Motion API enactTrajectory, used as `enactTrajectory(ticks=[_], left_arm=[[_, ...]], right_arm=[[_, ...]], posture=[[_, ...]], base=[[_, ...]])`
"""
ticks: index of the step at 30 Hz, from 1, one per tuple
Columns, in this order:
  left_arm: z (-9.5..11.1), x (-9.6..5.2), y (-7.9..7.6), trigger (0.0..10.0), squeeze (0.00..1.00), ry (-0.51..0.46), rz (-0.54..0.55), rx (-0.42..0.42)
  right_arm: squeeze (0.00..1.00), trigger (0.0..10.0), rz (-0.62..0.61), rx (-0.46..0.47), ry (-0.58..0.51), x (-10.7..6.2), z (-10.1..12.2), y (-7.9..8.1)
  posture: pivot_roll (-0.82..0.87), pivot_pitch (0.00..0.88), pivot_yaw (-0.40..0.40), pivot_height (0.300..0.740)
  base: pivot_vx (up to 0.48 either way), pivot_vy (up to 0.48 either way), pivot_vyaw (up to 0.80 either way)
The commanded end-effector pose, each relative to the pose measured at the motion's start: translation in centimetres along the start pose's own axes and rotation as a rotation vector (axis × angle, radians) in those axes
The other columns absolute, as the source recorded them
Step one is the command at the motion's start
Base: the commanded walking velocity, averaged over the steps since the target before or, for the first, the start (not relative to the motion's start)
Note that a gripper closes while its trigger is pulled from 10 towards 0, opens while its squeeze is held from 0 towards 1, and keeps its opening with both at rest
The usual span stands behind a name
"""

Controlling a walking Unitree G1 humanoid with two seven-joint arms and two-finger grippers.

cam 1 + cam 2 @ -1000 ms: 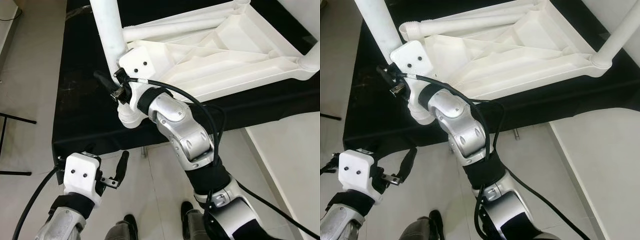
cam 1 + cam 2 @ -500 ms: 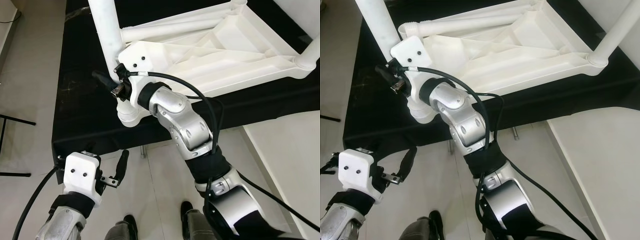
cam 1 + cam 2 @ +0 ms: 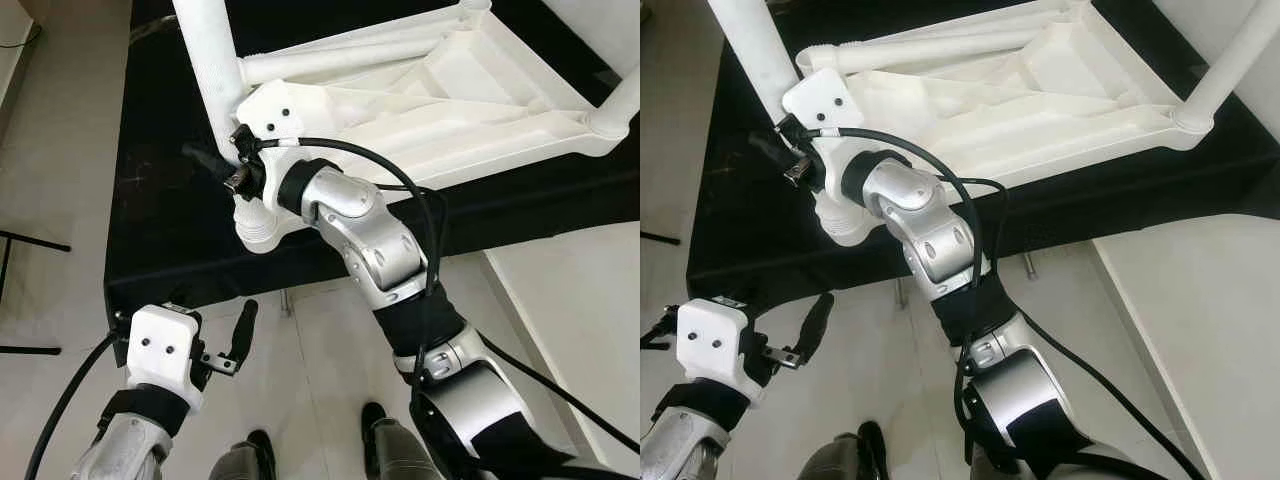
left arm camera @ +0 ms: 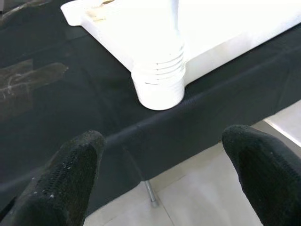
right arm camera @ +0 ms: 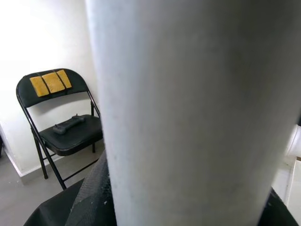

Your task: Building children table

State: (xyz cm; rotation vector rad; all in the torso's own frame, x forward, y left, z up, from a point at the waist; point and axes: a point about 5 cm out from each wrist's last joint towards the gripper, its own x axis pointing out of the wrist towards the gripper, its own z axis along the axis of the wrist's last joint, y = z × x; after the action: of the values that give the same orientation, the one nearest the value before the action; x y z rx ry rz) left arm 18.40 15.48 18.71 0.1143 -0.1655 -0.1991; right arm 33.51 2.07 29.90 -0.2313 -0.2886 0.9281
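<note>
Head views bright, even, sharp. My left wrist view: white table top (image 4: 244, 28) blown out, fingertips (image 4: 70, 179) soft-focus. Right wrist view: table leg (image 5: 188, 113) close, blurred, shaded grey; chair (image 5: 61, 122) behind stays sharp.

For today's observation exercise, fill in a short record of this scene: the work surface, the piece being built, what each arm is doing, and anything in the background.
Work surface: black covered table
Piece: white plastic tabletop, upside down on the black covered table
Leg in work: white leg, upright in the near corner socket
Other leg: far leg standing at another corner
Right gripper: jaws shut on the white leg just above the socket
Left gripper: jaws open, held low before the table edge, holding nothing
Background: black folding chair with a yellow patch on its back
</note>
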Motion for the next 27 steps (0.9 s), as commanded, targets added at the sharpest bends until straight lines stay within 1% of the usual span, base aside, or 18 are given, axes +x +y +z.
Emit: enactTrajectory(ticks=[1,3,4,5,6,7,9,10,11,12,13,14,15,16,19,20,24,27], left_arm=[[-0.4,-0.3,0.3,10.0,0.00,0.025,0.018,0.020],[0.2,0.0,0.8,10.0,0.00,0.005,0.037,0.040],[1.2,0.5,1.8,10.0,0.00,-0.037,0.071,0.062],[1.2,0.5,1.8,10.0,0.00,-0.037,0.071,0.062],[2.7,1.2,2.7,10.0,0.00,-0.095,0.098,0.085],[2.7,1.2,2.7,10.0,0.00,-0.095,0.098,0.085],[7.1,2.8,4.1,10.0,0.00,-0.266,0.099,0.113],[8.6,3.2,4.3,10.0,0.00,-0.321,0.087,0.119],[8.6,3.2,4.3,10.0,0.00,-0.321,0.087,0.119],[10.4,3.9,4.3,10.0,0.00,-0.389,0.049,0.119],[10.4,3.9,4.3,10.0,0.00,-0.389,0.049,0.119],[12.0,4.5,4.2,10.0,0.00,-0.446,0.007,0.118],[12.0,4.5,4.2,10.0,0.00,-0.446,0.007,0.118],[14.8,5.6,4.0,10.0,0.00,-0.542,-0.073,0.114],[15.5,5.9,4.0,10.0,0.00,-0.566,-0.094,0.114],[16.6,6.5,4.0,10.0,0.00,-0.587,-0.124,0.119],[17.9,7.5,4.0,10.0,0.00,-0.598,-0.178,0.123],[19.5,9.3,4.7,10.0,0.00,-0.582,-0.204,0.061]], right_arm=[[0.00,10.0,0.001,0.058,0.215,-0.5,-5.0,0.2],[0.00,10.0,0.004,0.057,0.217,-0.5,-5.0,0.1],[0.00,10.0,0.006,0.056,0.219,-0.5,-5.1,0.0],[0.00,10.0,0.006,0.056,0.219,-0.5,-5.1,0.0],[0.00,10.0,0.006,0.054,0.220,-0.4,-5.1,-0.1],[0.00,10.0,0.006,0.054,0.220,-0.4,-5.1,-0.1],[0.00,10.0,0.007,0.048,0.220,-0.3,-5.0,-0.3],[0.00,10.0,0.007,0.046,0.220,-0.2,-5.0,-0.3],[0.00,10.0,0.007,0.046,0.220,-0.2,-5.0,-0.3],[0.00,10.0,0.008,0.045,0.221,-0.2,-5.0,-0.4],[0.00,10.0,0.008,0.045,0.221,-0.2,-5.0,-0.4],[0.00,10.0,0.008,0.045,0.221,-0.1,-5.0,-0.4],[0.00,10.0,0.008,0.045,0.221,-0.1,-5.0,-0.4],[0.00,10.0,0.011,0.046,0.220,-0.1,-4.9,-0.3],[0.00,10.0,0.012,0.046,0.220,0.0,-5.0,-0.2],[0.00,10.0,0.015,0.046,0.220,0.0,-5.0,-0.2],[0.00,10.0,0.020,0.046,0.217,0.1,-4.9,-0.1],[0.00,10.0,0.023,0.045,0.211,0.3,-4.8,-0.1]], posture=[[0.03,0.363,0.017,0.740],[0.04,0.360,0.014,0.740],[0.04,0.359,0.011,0.740],[0.04,0.359,0.011,0.740],[0.04,0.356,0.010,0.740],[0.04,0.356,0.010,0.740],[0.04,0.351,0.006,0.740],[0.04,0.351,0.006,0.740],[0.04,0.351,0.006,0.740],[0.04,0.349,0.005,0.740],[0.04,0.349,0.005,0.740],[0.04,0.347,0.004,0.740],[0.04,0.347,0.004,0.740],[0.04,0.344,0.004,0.740],[0.04,0.344,0.004,0.740],[0.04,0.337,0.005,0.740],[0.04,0.334,0.005,0.740],[0.04,0.323,0.010,0.740]], base=[[0.000,0.000,0.00],[0.000,0.000,0.00],[0.000,0.000,0.00],[0.000,0.000,0.00],[0.000,0.000,0.00],[0.000,0.000,0.00],[0.000,0.000,0.00],[0.000,0.000,0.00],[0.000,0.000,0.00],[0.000,0.000,0.00],[0.000,0.000,0.00],[0.000,0.000,0.00],[0.000,0.000,0.00],[0.000,0.000,0.00],[0.000,0.000,0.00],[0.000,0.000,0.00],[0.000,0.000,0.00],[0.000,0.000,0.00]])
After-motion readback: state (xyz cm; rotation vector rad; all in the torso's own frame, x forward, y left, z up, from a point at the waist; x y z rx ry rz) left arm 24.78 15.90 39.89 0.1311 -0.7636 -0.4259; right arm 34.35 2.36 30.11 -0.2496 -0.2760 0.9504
